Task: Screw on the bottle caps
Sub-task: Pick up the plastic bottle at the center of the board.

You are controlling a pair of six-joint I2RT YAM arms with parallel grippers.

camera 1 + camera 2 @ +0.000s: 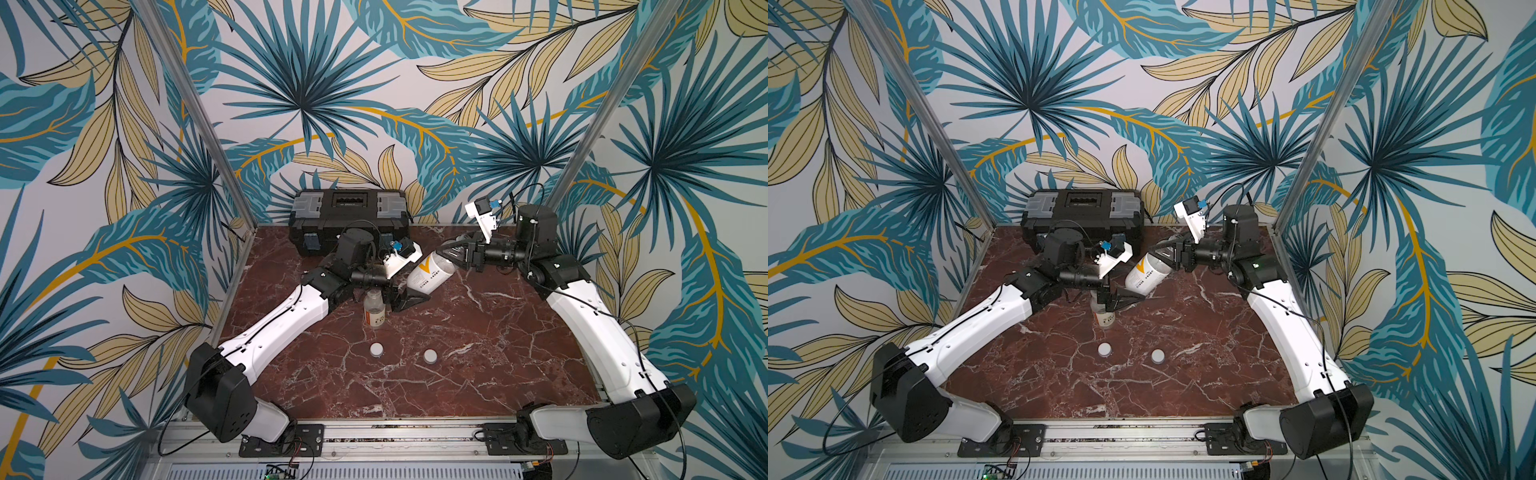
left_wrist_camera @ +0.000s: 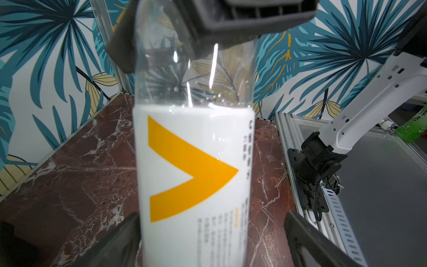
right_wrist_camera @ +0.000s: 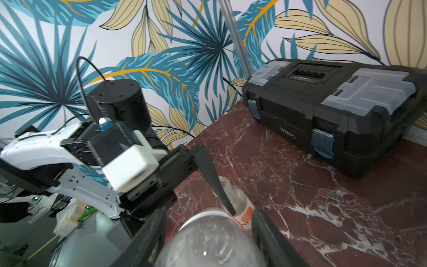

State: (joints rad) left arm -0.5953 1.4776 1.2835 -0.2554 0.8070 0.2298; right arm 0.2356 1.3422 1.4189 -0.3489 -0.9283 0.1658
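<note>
Bottle [image 2: 194, 175] label: big yellow chevron sign on white; small grey print at its right edge, I can't read.

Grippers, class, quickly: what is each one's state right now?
Left gripper: open, fingers flanking the clear plastic bottle with white-yellow label.
Right gripper: shut on that bottle's clear end.

White shells and black joints form the left arm [image 1: 274, 324] and right arm [image 1: 590, 328], black cables alongside, a white blue-plugged camera block [image 1: 401, 258] behind the left gripper [image 2: 212, 216].
</note>
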